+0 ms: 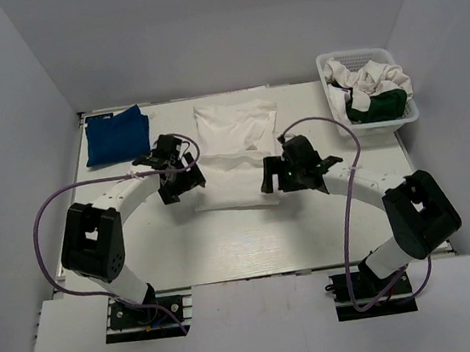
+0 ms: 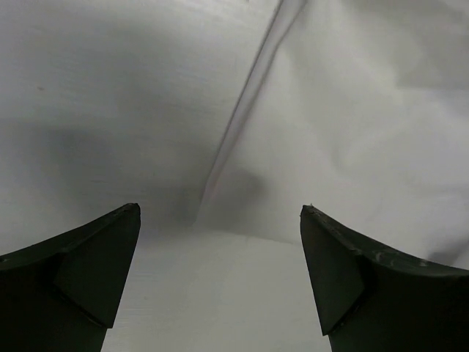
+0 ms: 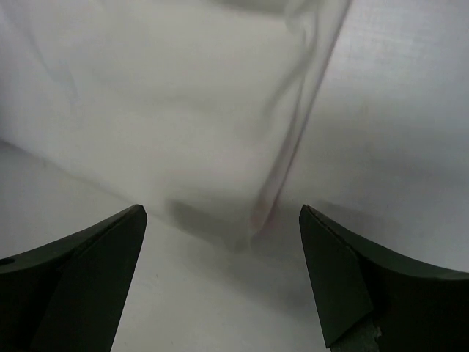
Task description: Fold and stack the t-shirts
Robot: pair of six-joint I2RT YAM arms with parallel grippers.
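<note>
White shirt (image 1: pixel 232 155) lies mid-table. Left gripper (image 2: pixel 220 213), jaws spread wide, hovers over its left edge; right gripper (image 3: pixel 223 213), likewise spread, over its right edge. Table (image 1: pixel 252 243) shows beyond both edges. Blue shirt (image 1: pixel 116 135) far left.

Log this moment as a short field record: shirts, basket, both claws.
white t-shirt: partly folded at the centre of the table, between the claws
blue t-shirt: folded, far left corner
basket: far right corner, holds white cloth and a dark green t-shirt
left claw: open, over the white t-shirt's left edge
right claw: open, over its right edge
</note>
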